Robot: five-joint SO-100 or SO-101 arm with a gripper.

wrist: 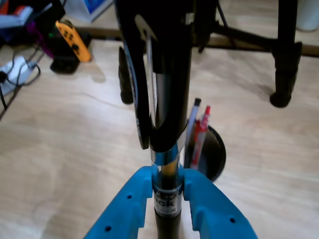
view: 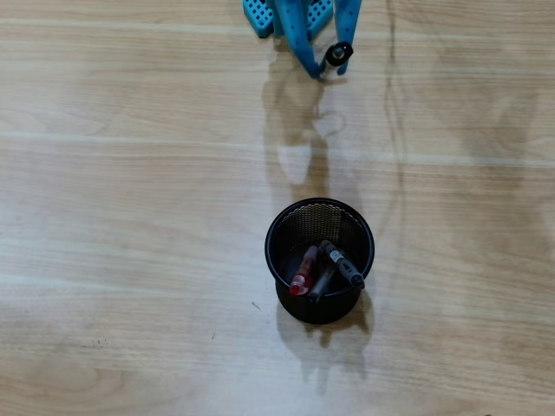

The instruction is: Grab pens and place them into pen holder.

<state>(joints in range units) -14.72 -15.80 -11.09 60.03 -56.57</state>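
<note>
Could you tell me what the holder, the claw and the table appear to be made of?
Holder: likely metal mesh, matte black; fine perforations show on its inner wall. Claw: probably moulded or printed plastic, bright blue, matte, with small round holes; it is shut on a pen. Table: wood-look surface, pale, faintly glossy; grain lines run across it, possibly laminate.

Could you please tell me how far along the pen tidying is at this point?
Mostly done, it seems. The pen holder already holds a red pen and at least two dark ones, leaning against its rim. The pincer is shut on a black pen, seen close up in the wrist view. What remains is carrying that pen over and dropping it in; no loose pens show on the table.
</note>
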